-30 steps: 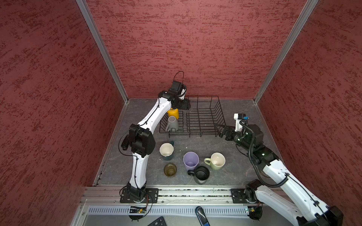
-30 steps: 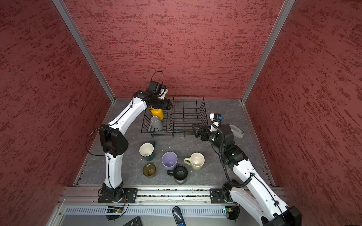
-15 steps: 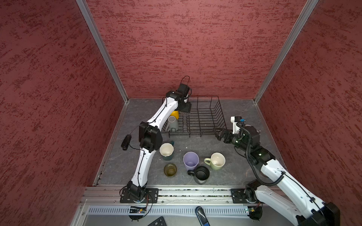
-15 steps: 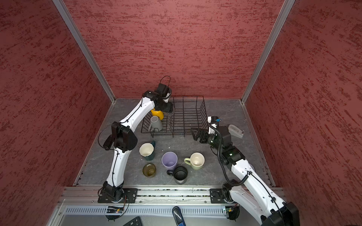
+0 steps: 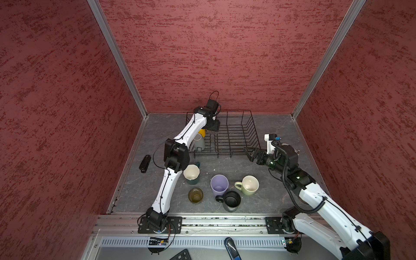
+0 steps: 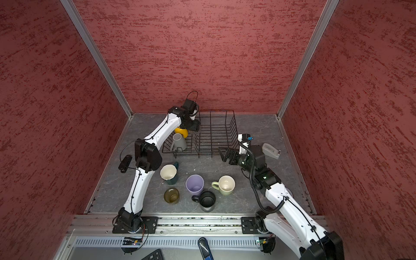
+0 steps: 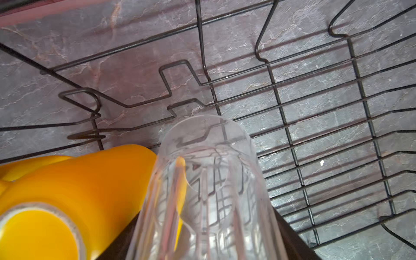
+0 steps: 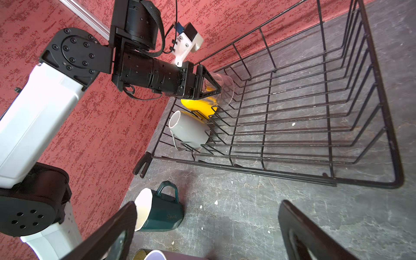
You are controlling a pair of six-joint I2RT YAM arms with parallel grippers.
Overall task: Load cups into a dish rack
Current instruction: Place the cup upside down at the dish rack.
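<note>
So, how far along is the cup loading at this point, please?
Done: the yellow mug and grey mug lie in the dish rack. In hand: the left gripper holds the clear glass over the rack, beside the yellow mug. Left: the teal mug, lilac tumbler, pale green mug, black mug and amber-olive glass stand on the table; the right gripper is open.

8 cups total. 5 are mugs: yellow mug [image 6: 182, 132], grey mug [image 6: 180, 143], teal mug [image 6: 169, 173], pale green mug [image 6: 225, 185], black mug [image 6: 207, 200]. 2 glasses: clear glass [image 7: 203, 191], gripped by left gripper [image 8: 211, 87], & amber glass [image 6: 171, 195]. 1 lilac tumbler [image 6: 194, 184]. 3 cups at left gripper, 5 well apart from both. 1 dish rack [image 6: 216, 135]. 2 grippers, incl. right gripper [image 6: 221, 154]. 1 tape dispenser [image 6: 271, 151] near it.
</note>
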